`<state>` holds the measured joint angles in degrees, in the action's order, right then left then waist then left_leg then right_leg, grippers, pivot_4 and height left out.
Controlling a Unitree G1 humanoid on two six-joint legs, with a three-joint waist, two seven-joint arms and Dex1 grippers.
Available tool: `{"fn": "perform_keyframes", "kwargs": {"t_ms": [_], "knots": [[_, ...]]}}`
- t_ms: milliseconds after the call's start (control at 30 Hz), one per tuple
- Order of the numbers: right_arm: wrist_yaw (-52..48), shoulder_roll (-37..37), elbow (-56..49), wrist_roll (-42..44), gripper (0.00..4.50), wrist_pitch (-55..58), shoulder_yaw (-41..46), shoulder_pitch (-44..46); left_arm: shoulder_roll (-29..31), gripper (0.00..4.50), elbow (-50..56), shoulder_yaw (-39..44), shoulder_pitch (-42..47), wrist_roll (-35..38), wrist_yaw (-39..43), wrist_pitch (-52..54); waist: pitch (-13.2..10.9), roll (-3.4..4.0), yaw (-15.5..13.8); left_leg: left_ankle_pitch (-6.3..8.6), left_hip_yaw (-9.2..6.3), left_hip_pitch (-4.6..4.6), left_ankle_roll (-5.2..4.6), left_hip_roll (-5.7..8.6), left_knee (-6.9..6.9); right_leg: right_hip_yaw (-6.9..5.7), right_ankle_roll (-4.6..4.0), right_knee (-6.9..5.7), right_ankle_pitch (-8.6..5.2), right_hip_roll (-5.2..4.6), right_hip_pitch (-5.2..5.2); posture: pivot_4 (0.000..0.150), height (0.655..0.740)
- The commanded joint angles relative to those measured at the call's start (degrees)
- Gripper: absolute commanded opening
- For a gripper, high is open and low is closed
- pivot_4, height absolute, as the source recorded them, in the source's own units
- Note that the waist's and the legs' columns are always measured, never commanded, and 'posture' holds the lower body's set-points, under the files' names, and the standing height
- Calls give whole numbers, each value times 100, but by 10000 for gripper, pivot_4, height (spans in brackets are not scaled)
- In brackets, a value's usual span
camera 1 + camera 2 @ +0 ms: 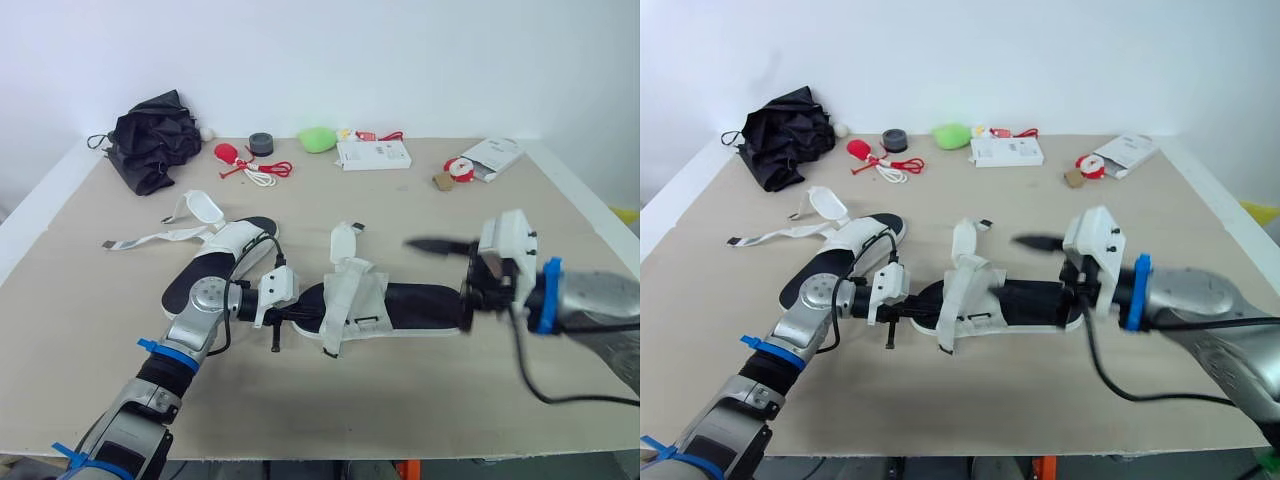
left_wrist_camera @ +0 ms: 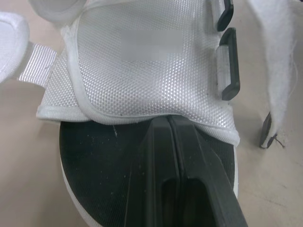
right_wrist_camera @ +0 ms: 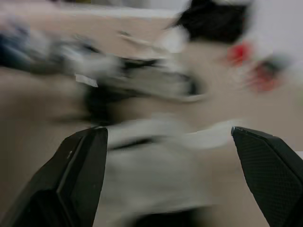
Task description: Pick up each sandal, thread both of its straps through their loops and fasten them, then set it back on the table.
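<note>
We observe the left pincer closed over the near sandal and the right pincer wide open at its other end.

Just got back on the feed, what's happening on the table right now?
The near sandal lies on the table between both grippers. The left gripper, fingers shut, rests on one end of its black sole. The right gripper hangs open at the other end. Its straps look loose, one sticking up. The second sandal lies behind, straps splayed out, unfastened.
</note>
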<state>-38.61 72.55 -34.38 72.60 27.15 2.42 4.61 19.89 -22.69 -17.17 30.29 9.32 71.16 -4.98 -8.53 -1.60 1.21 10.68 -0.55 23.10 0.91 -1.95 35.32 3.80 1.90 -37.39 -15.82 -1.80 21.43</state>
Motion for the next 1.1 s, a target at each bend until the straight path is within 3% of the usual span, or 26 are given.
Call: {"fn": "perform_keyframes", "kwargs": {"t_ms": [33,333,533,900,1000,1100], "knots": [[97,116,-579,886,44760,979,7,-517,113,0,-645,-481,-349,-542,80,237,12,3,0,6,-16,3,-1,-2,-2,-16,0,26,0,-14,-7,1500,7400],[1649,-1549,141,194,44760,2306,-1135,411,101,0,-689,-531,-269,-553,163,234,12,-14,3,13,-9,15,10,22,3,-50,15,54,2,-52,8,1500,7400],[1855,-2314,475,-238,44760,2929,-1391,806,139,0,-609,-537,-274,-549,225,282,20,-4,0,26,-21,28,5,25,-2,-62,26,55,0,-35,0,1500,7400],[2225,-3511,1108,-245,44760,3930,-1363,1553,311,0,-326,-565,-353,-504,345,479,19,-11,31,34,-24,29,-5,16,-2,-55,25,54,-1,-17,1,1500,7400],[2220,-3643,1077,-317,36322,4047,-1283,1580,321,0,-301,-564,-328,-490,336,520,19,-9,32,34,-29,25,-6,2,-1,-55,12,54,7,0,1,1500,7400],[2141,-3665,1046,-425,21559,4075,-1218,1492,318,0,-312,-560,-308,-491,325,532,19,-8,28,34,-35,27,-6,0,-2,-57,9,54,5,4,2,1500,7400]]}}
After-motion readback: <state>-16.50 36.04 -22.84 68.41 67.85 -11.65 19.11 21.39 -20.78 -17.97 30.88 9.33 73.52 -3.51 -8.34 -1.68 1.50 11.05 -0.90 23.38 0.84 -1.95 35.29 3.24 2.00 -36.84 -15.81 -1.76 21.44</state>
